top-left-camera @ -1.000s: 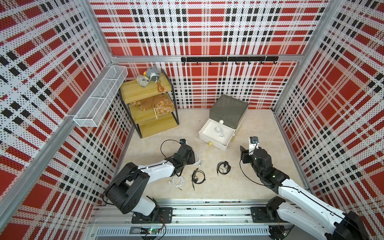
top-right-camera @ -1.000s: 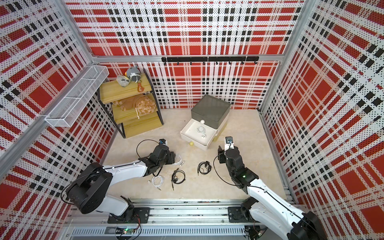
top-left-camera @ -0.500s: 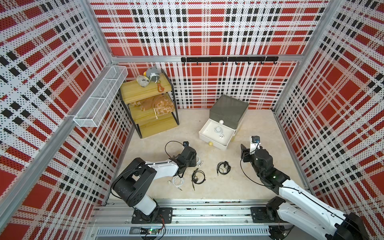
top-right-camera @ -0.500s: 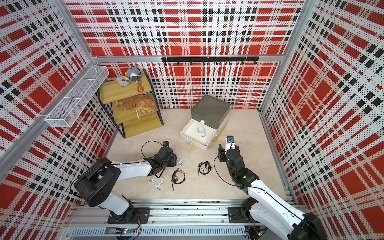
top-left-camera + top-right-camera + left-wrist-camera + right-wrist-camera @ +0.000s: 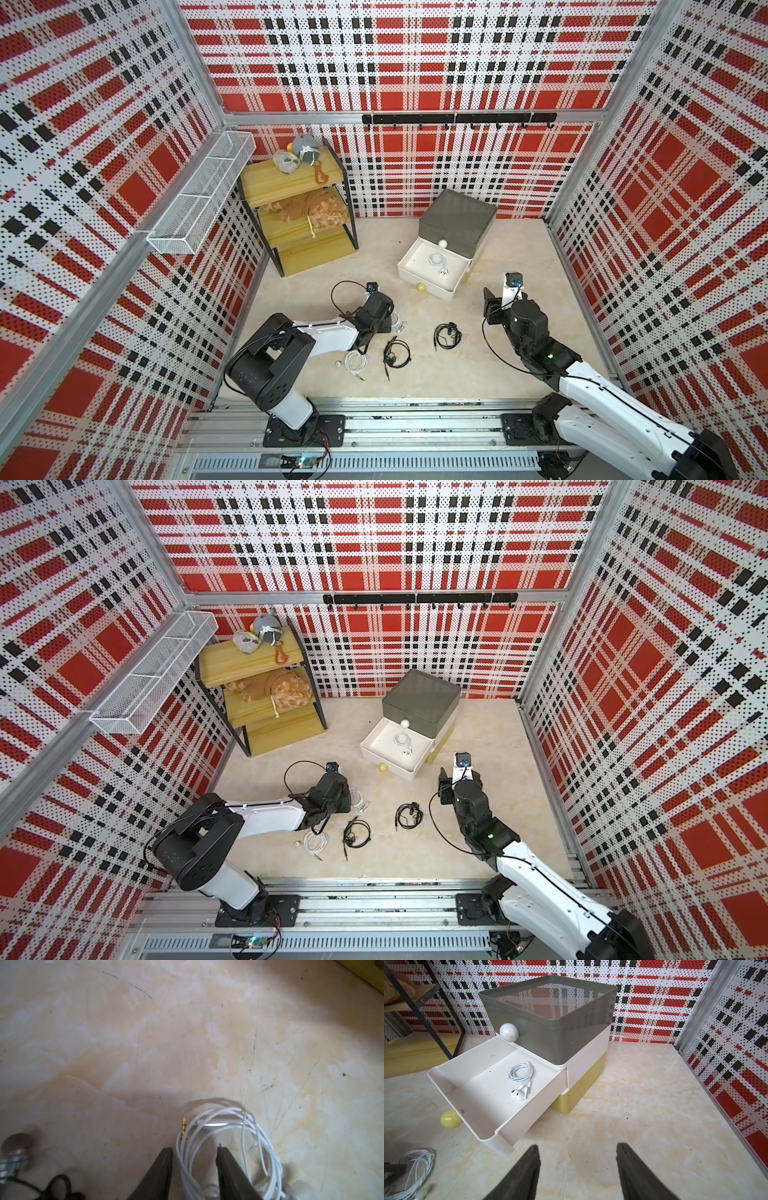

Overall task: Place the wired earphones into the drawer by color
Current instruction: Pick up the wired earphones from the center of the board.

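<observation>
A white wire basket hangs on the left wall, and beside it a yellow shelf rack stands at the back of the counter. In front of the rack the left arm reaches low over the counter. In the left wrist view the left claw is down at a coil of white earphones. Its jaws stand apart, with several strands of the coil between them and a gap left beside the strands, so nothing is pinched.

Nearer the rail, a second white coil lies just beside the left arm. To its right is a black coil, and further right, slightly farther back, another black coil. All three lie loose on the counter, apart from one another.

Behind them stands the drawer cabinet. Its white middle drawer is pulled out, with a yellow ball knob at its front, and a third set of white earphones lies inside.

Right of the open drawer, the right claw hangs above bare counter, its jaws wide apart and holding nothing.
</observation>
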Robot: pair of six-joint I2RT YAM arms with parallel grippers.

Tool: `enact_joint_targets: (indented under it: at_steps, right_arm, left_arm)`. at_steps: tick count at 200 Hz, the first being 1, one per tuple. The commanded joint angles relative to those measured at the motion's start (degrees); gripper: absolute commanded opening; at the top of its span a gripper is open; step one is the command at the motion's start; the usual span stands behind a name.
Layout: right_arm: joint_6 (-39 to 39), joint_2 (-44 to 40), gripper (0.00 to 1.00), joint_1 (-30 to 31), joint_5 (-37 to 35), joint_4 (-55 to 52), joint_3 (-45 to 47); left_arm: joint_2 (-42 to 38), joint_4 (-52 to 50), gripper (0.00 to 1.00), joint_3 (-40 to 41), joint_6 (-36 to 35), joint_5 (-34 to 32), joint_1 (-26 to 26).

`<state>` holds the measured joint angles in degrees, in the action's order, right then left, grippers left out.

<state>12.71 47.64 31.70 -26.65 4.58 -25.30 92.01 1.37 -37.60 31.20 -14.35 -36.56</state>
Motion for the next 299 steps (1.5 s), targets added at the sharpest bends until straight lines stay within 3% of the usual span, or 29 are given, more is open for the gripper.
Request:
enact_joint_targets:
  at_steps: [1,120,221,299]
  right_arm:
    - [0.0,-1.4,0.65,-0.3,-0.1,0.5,0.9]
    - [0.0,-1.8,0.65,-0.2,-0.1,0.8,1.3]
    - [0.9,4.9,0.66,-0.3,1.9,4.5,1.4]
    - [0.8,4.9,0.66,-0.3,1.8,8.6,3.9]
  left_arm:
    - [1.2,-1.9,0.35,-1.8,-0.2,-0.4,-0.6]
    - [-0.3,-3.1,0.00,-2.3,1.1,-2.7,-1.3]
    - [-8.0,-3.0,0.00,-1.8,1.4,-3.6,-1.9]
    - [-15.7,-3.9,0.00,-1.0,0.8,-3.9,-2.0]
